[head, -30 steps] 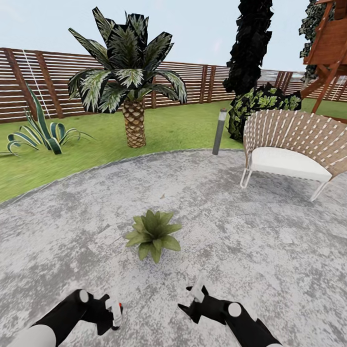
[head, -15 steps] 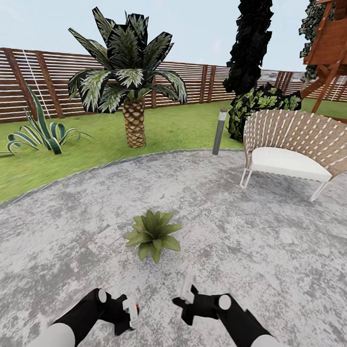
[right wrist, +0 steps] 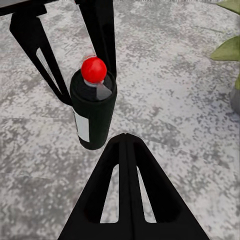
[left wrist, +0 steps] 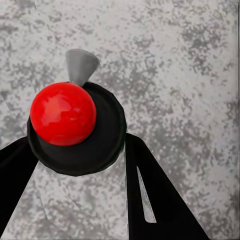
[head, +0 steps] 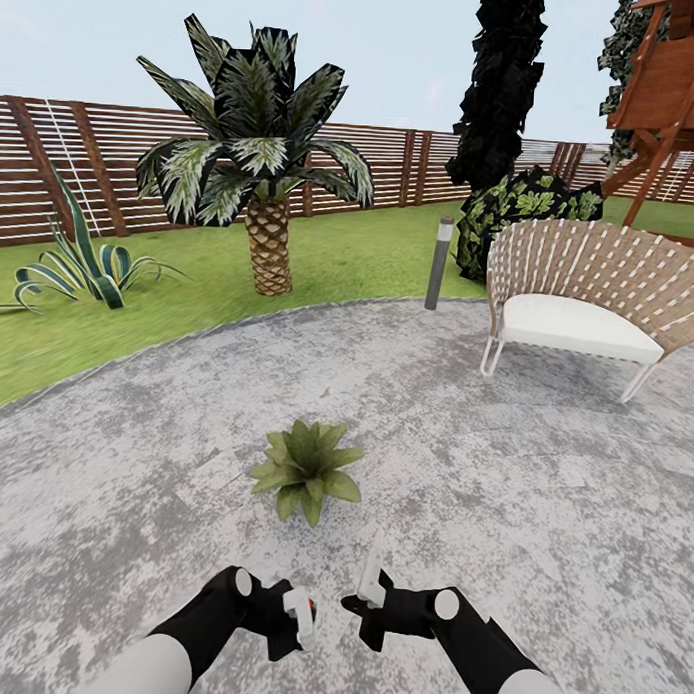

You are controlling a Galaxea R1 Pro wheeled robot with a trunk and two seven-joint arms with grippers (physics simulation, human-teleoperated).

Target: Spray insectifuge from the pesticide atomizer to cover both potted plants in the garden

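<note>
The pesticide atomizer (head: 309, 613), a slim dark bottle with a white label and red top, stands upright in my left gripper (head: 297, 619), which is shut on it low over the stone patio (head: 503, 473). In the left wrist view its red top (left wrist: 62, 114) and grey nozzle (left wrist: 80, 65) sit between the black fingers (left wrist: 150, 200). My right gripper (head: 372, 580) is shut and empty just right of the bottle; its wrist view faces the atomizer (right wrist: 92, 112). One potted plant (head: 308, 468), a low green rosette, sits just ahead of both grippers; its leaves (right wrist: 227, 50) edge the right wrist view. The second potted plant is out of view.
A big palm (head: 255, 164) and a spiky striped plant (head: 85, 258) grow on the lawn before the slatted fence (head: 53, 167). A grey bollard lamp (head: 439, 262) stands at the patio's far edge. A wicker chair (head: 589, 295) sits at right, with a bush (head: 522, 208) behind it.
My left arm has swung right toward the middle, carrying the atomizer close to the right gripper. The right gripper shifted slightly left earlier, then held still.
</note>
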